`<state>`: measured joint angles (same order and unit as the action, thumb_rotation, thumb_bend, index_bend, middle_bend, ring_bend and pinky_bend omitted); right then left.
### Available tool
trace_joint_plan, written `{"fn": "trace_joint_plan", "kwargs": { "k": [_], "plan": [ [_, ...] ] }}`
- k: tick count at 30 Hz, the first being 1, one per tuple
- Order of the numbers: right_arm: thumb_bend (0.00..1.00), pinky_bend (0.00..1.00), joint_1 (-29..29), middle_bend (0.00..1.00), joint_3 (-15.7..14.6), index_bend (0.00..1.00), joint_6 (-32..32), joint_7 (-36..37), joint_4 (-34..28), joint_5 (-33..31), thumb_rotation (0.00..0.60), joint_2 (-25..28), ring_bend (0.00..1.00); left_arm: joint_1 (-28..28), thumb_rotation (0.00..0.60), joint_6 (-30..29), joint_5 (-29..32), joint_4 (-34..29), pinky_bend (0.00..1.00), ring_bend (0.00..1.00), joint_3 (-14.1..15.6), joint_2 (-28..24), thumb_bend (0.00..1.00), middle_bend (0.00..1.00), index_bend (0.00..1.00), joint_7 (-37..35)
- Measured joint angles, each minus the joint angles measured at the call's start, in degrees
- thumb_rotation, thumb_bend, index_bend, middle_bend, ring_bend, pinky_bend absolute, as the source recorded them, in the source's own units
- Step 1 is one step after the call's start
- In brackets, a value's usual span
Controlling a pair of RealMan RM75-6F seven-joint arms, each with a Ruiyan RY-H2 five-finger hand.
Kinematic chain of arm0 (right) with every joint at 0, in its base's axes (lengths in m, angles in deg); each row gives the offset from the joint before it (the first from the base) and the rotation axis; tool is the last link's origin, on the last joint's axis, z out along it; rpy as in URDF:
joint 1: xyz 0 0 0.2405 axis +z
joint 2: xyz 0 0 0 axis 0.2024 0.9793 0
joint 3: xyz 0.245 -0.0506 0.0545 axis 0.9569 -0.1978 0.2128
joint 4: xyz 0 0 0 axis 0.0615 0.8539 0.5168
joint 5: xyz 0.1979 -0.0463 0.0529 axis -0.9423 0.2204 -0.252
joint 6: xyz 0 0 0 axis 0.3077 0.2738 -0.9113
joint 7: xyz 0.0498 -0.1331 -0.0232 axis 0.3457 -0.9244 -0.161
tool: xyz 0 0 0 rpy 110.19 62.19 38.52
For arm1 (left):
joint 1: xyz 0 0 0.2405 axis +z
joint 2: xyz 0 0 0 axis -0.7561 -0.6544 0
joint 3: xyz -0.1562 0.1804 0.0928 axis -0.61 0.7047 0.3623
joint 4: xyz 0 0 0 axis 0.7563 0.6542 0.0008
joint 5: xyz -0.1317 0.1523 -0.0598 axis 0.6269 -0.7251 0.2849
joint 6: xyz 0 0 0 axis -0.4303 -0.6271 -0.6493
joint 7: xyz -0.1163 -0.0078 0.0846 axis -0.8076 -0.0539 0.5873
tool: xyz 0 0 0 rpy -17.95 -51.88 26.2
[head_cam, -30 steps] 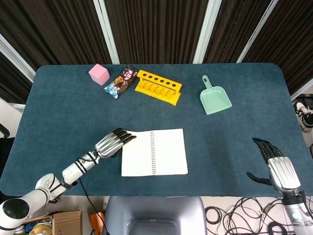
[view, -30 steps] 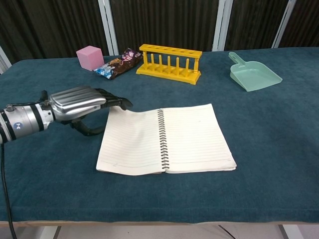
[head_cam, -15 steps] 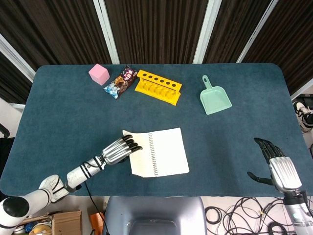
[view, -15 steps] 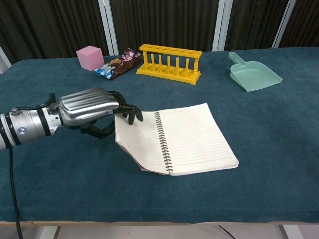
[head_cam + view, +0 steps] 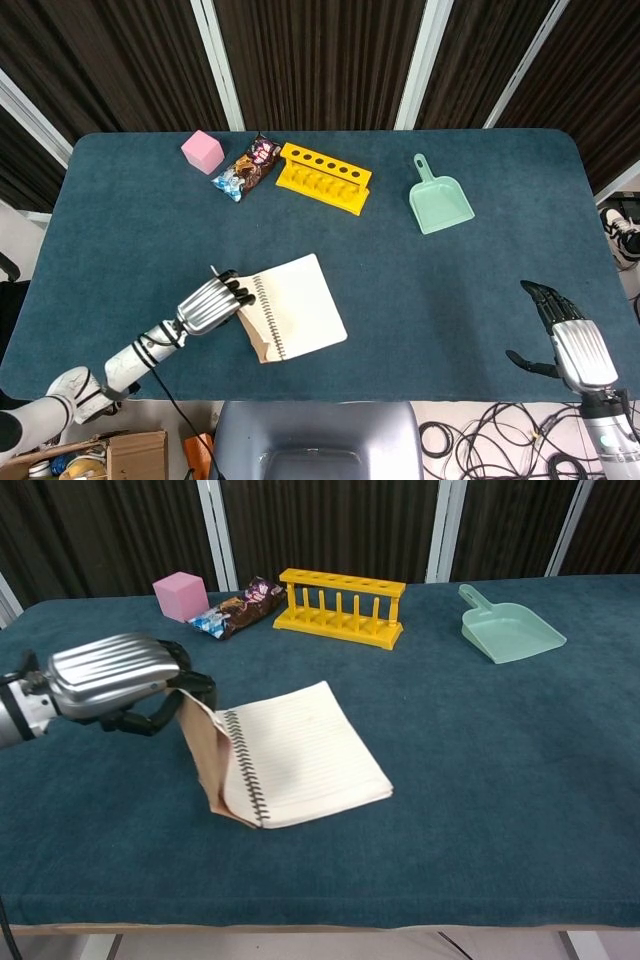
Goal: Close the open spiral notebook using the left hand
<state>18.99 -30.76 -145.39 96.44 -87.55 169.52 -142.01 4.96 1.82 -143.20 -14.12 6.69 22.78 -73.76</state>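
The spiral notebook (image 5: 303,308) (image 5: 305,755) lies turned at an angle near the table's front edge, its lined right page facing up. Its left half, with the brown cover (image 5: 205,752) outward, stands nearly upright from the spiral. My left hand (image 5: 210,304) (image 5: 112,675) is at the notebook's left side, and its fingers (image 5: 192,684) curl over the top edge of the raised cover and hold it. My right hand (image 5: 566,338) hovers at the front right corner, far from the notebook, fingers apart and holding nothing.
Along the back of the blue table (image 5: 480,270) stand a pink cube (image 5: 203,151) (image 5: 180,595), a snack packet (image 5: 246,167) (image 5: 238,607), a yellow tube rack (image 5: 323,178) (image 5: 340,607) and a green dustpan (image 5: 440,201) (image 5: 510,630).
My left hand has lifted the notebook's left half from flat to nearly upright. The whole notebook has slid left and rotated. The right hand has not moved.
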Motion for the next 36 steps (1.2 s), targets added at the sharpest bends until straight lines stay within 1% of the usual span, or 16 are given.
{"fn": "trace_joint_plan", "kwargs": {
  "k": [3, 6, 9, 12, 15, 17, 18, 22, 24, 25, 27, 31, 36],
  "plan": [
    [0.0, 0.23, 0.11, 0.1, -0.02, 0.05, 0.17, 0.03, 0.27, 0.07, 0.6, -0.39, 0.09, 1.07, 0.6, 0.41, 1.01, -2.2, 0.32, 0.48, 0.13, -3.45, 0.84, 0.51, 0.43, 2.38],
    [0.0, 0.23, 0.25, 0.1, -0.01, 0.05, 0.41, 0.15, 0.52, 0.03, 0.6, -0.68, 0.09, 1.3, 0.6, 1.62, 1.74, -4.83, 0.3, 0.44, 0.0, -6.05, 0.83, 0.47, 0.38, 5.12],
    [0.0, 0.23, 0.42, 0.11, 0.03, 0.05, 0.56, 0.33, 0.69, 0.11, 0.6, -0.85, 0.09, 0.68, 0.6, 3.9, 2.88, -8.25, 0.27, 0.36, -0.9, -7.51, 0.8, 0.39, 0.28, 7.99],
    [0.0, 0.23, 0.5, 0.1, 0.1, 0.05, 0.54, 0.52, 0.8, 0.13, 0.6, -0.86, 0.09, -0.72, 0.6, 7.9, 5.25, -11.3, 0.24, 0.27, -2.8, -8.22, 0.77, 0.29, 0.18, 10.54],
    [0.0, 0.23, 0.39, 0.1, 0.12, 0.05, 0.32, 0.76, 0.89, 0.07, 0.6, -0.76, 0.09, -2.81, 0.6, 12.42, 8.69, -13.37, 0.23, 0.21, -5.88, -7.83, 0.72, 0.24, 0.11, 11.73],
    [0.0, 0.23, 0.22, 0.1, 0.12, 0.05, 0.13, 1.01, 1.0, -0.07, 0.6, -0.71, 0.09, -4.3, 0.6, 14.34, 10.87, -13.94, 0.21, 0.18, -8.22, -6.57, 0.66, 0.21, 0.07, 12.23],
    [0.0, 0.23, 0.14, 0.11, 0.11, 0.05, 0.06, 1.09, 1.06, -0.13, 0.6, -0.68, 0.09, -4.86, 0.6, 14.93, 11.51, -14.06, 0.21, 0.17, -8.94, -5.9, 0.63, 0.2, 0.06, 12.43],
    [0.0, 0.23, -0.07, 0.1, 0.09, 0.05, -0.16, 1.45, 1.27, -0.29, 0.6, -0.68, 0.09, -6.05, 0.6, 16.03, 12.84, -13.97, 0.2, 0.14, -10.44, -4.13, 0.54, 0.17, 0.01, 13.04],
    [0.0, 0.23, -0.32, 0.1, 0.03, 0.05, -0.36, 1.85, 1.59, -0.46, 0.6, -0.78, 0.09, -6.62, 0.6, 16.55, 13.58, -13.48, 0.19, 0.14, -11.25, -2.79, 0.52, 0.16, 0.0, 12.8],
    [0.0, 0.23, -0.4, 0.1, 0.0, 0.05, -0.47, 1.98, 1.77, -0.45, 0.6, -0.85, 0.09, -7.14, 0.6, 17.04, 14.23, -12.7, 0.19, 0.14, -11.95, -1.25, 0.52, 0.16, 0.0, 12.24],
    [0.0, 0.23, -0.49, 0.1, -0.01, 0.05, -0.71, 2.16, 1.99, -0.31, 0.6, -0.99, 0.09, -7.97, 0.6, 17.68, 15.1, -10.81, 0.19, 0.14, -12.93, 1.67, 0.52, 0.16, 0.0, 10.94],
    [0.0, 0.23, -0.45, 0.1, 0.04, 0.05, -0.71, 2.2, 2.02, -0.24, 0.6, -0.96, 0.09, -9.78, 0.6, 18.59, 16.28, -4.11, 0.19, 0.14, -14.54, 8.26, 0.52, 0.16, 0.0, 7.2],
    [0.0, 0.23, -0.35, 0.1, 0.09, 0.05, -0.6, 2.21, 2.04, -0.22, 0.6, -1.01, 0.09, -11.68, 0.6, 20.62, 17.9, 3.87, 0.2, 0.14, -15.87, 14.68, 0.52, 0.16, 0.0, 3.03]
  ]
}}
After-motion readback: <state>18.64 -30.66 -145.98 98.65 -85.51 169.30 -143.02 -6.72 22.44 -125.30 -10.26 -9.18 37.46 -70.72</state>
